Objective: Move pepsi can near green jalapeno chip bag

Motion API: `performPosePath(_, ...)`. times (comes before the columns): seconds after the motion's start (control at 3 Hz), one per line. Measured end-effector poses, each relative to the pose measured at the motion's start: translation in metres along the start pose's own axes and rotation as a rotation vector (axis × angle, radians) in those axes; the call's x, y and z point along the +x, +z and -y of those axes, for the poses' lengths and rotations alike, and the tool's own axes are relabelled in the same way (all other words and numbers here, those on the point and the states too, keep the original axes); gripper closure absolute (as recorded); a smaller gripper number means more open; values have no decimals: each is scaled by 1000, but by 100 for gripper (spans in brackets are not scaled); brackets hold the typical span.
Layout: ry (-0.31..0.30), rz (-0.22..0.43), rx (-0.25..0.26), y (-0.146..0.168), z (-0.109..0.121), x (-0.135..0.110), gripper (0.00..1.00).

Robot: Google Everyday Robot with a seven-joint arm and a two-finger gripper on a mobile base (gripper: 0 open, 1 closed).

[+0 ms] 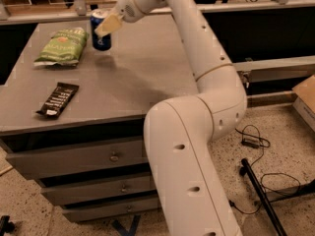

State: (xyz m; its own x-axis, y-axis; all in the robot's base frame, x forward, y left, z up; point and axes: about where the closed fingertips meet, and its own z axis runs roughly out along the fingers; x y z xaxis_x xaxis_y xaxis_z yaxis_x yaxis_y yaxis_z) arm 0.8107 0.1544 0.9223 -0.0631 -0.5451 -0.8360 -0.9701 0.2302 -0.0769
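From where I stood, the gripper (107, 25) was at the far left of the grey cabinet top (138, 68), its jaws closed around the pepsi can (101, 41). One tan finger (109, 23) lay across the upper front of the can. The can stood upright, silver top uppermost, just beside the right-hand end of the green jalapeno chip bag (61, 47). I could not tell whether the two touched, or whether the can's base rested on the surface. What the can held was hidden from me.

The bag lay flat and crinkled, and nothing showed of its contents. Nearer the front edge, well apart from both, a black bar wrapper (58, 99) lay flat at a slant.

Below the top, the cabinet had three drawers (74, 157) stacked one under another, all shut, so their insides were out of sight. At the right edge of my view a cardboard box (306, 100) sat on the floor, only partly seen and its inside hidden.

By count there was one can, one chip bag, one wrapper and three drawers. The single white arm (197, 38) reached up and over the cabinet from the front right. A black cable (251, 141) trailed on the speckled floor.
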Motion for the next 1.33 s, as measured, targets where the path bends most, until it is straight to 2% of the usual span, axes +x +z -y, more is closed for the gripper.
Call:
performPosePath(0.33,33,-53,-43,26,-15,3,66)
performPosePath(0.67,32,-52,-48,31,-16,3,35)
performPosePath(1.0,33,-53,-53,35,-16,4,13)
performPosePath(1.33,34,-53,-57,38,-17,5,0)
